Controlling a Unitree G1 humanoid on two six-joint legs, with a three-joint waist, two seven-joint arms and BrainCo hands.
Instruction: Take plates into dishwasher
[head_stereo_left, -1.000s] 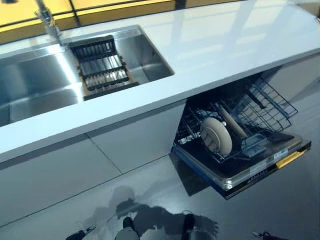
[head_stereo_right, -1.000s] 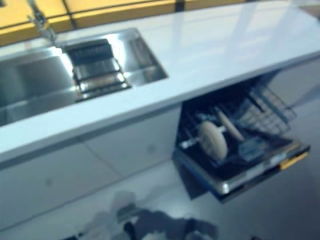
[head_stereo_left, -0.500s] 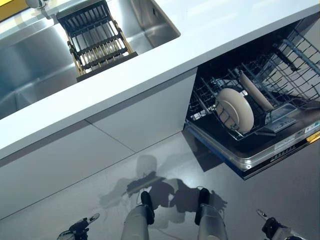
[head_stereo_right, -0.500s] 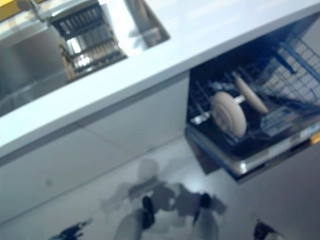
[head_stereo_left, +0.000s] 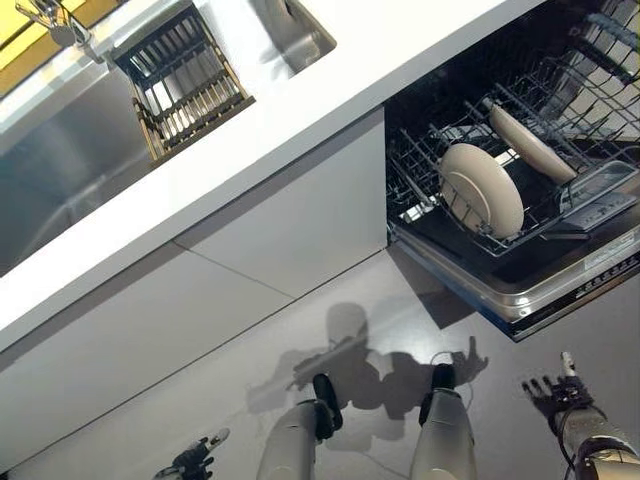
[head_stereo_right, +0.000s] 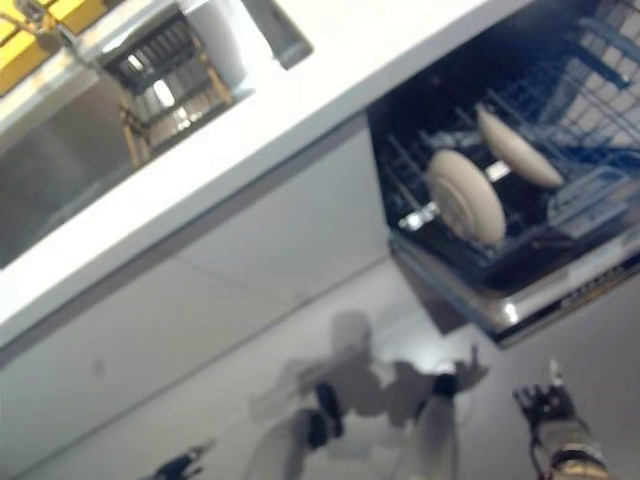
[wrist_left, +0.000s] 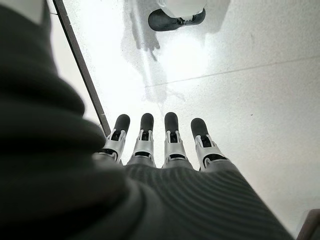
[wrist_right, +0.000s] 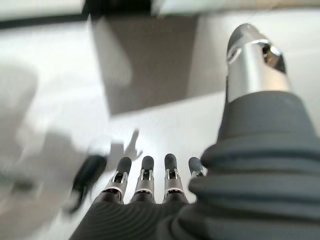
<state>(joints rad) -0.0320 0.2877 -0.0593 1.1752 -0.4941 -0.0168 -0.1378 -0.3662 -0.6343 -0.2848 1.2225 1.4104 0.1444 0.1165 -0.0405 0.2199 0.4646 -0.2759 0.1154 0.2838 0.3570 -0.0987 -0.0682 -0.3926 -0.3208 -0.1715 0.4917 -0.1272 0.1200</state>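
Note:
Two beige plates stand on edge in the lower rack of the open dishwasher: a round one facing me and a second one tilted behind it. They also show in the right eye view, the round plate in front. My left hand hangs low near the floor at the lower left, fingers straight and empty. My right hand hangs at the lower right below the dishwasher door, fingers straight and empty.
A white countertop runs above grey cabinet fronts. A steel sink holds a slatted drain rack, with a tap behind. Grey floor lies below.
The camera has tilted down and turned, so the whole scene shifted. My right hand has come further into view at the lower right, my left hand shows at the lower left. The plates have not moved.

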